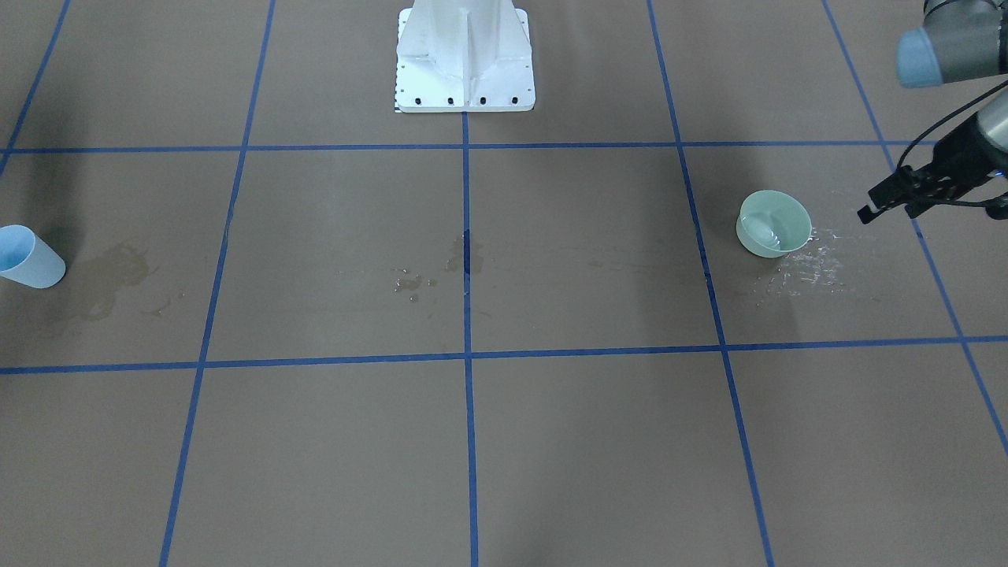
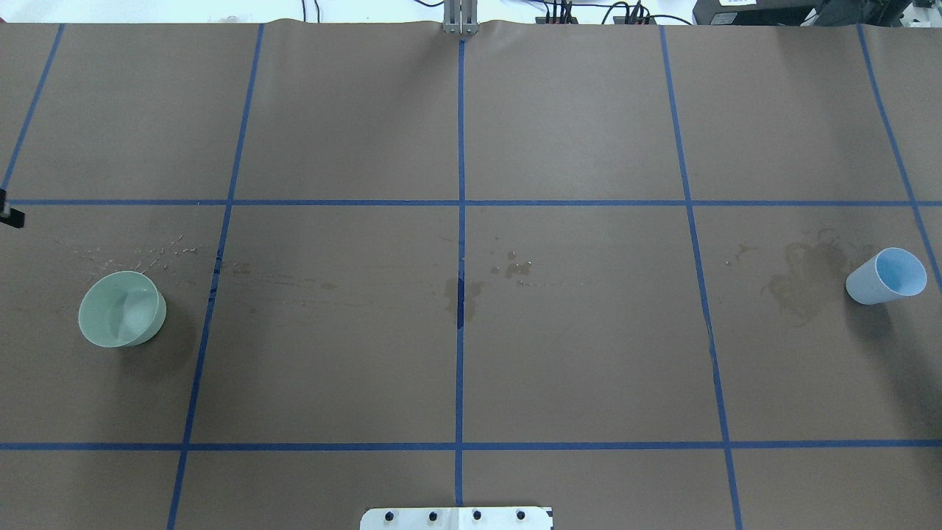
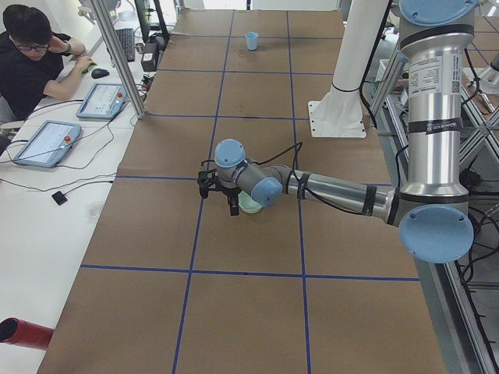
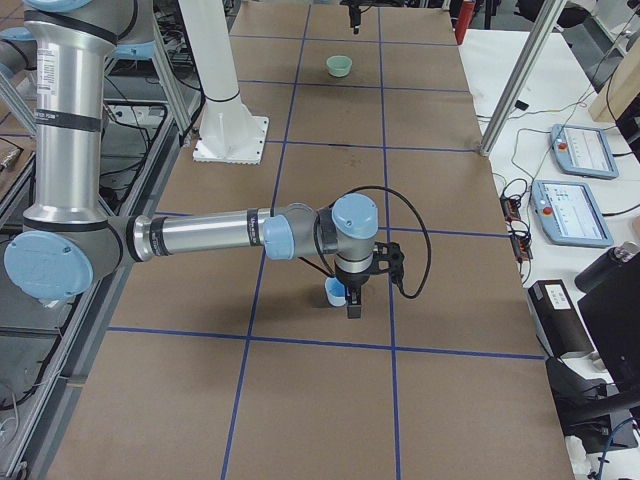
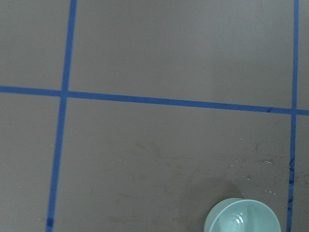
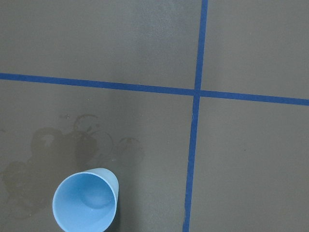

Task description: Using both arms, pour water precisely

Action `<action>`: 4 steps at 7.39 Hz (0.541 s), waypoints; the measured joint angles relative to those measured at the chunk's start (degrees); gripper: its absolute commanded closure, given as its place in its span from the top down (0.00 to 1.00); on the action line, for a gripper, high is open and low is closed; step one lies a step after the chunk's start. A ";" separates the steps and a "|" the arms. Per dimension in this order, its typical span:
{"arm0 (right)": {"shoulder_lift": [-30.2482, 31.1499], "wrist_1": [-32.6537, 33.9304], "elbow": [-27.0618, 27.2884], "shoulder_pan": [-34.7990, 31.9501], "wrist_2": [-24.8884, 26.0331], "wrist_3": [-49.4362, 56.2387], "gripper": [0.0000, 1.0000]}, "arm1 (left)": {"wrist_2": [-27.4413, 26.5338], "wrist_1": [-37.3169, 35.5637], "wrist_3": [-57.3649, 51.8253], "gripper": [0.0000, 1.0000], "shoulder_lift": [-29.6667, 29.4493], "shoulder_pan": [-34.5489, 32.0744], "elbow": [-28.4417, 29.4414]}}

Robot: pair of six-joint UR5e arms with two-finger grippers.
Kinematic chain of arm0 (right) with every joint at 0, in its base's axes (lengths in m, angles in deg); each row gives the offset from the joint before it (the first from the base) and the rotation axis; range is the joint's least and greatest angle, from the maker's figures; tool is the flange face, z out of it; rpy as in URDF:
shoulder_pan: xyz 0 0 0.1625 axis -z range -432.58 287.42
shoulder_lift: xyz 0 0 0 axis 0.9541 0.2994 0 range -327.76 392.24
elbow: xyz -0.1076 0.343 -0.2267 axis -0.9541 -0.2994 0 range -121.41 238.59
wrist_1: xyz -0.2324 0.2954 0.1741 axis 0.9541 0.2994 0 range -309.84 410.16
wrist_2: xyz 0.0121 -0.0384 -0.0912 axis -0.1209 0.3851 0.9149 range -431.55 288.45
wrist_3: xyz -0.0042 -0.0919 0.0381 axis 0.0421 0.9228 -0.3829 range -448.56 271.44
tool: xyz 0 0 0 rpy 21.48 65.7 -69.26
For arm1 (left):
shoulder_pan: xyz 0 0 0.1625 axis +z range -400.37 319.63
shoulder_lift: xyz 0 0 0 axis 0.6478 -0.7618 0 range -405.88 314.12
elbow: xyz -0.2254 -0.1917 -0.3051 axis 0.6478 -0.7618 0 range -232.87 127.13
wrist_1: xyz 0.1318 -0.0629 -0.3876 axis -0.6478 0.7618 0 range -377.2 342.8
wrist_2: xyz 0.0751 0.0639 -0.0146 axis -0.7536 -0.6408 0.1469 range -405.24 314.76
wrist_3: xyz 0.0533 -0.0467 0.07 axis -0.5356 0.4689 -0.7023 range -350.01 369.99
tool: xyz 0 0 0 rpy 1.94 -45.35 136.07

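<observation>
A pale green bowl [image 1: 774, 224] stands upright on the brown table; faint glints of water [image 5: 238, 220] show in its bottom. My left gripper [image 1: 890, 211] hangs beside and above it on the outer side, its fingers apart and empty. Only a tip of this gripper shows at the overhead view's left edge [image 2: 11, 215]. A light blue cup [image 2: 885, 276] stands at the other end of the table. My right gripper [image 4: 353, 305] hovers right next to the cup [image 4: 335, 292]; it is open. Neither wrist view shows fingers.
Shiny droplets [image 1: 811, 268] lie scattered beside the bowl. Dark damp stains [image 2: 798, 283] mark the paper by the cup and at the table's middle [image 2: 460, 294]. The white pedestal [image 1: 465, 55] stands at the robot's side. An operator [image 3: 35, 54] sits at a desk beyond the table.
</observation>
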 measured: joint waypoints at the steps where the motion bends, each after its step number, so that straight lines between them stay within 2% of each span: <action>1: 0.01 0.02 -0.05 -0.02 0.00 0.00 1.00 | -1.36 1.84 2.45 0.99 0.78 3.54 0.02; 4: 0.12 0.03 0.08 -0.05 0.00 0.00 1.00 | -2.17 2.83 3.87 0.99 1.85 10.60 1.99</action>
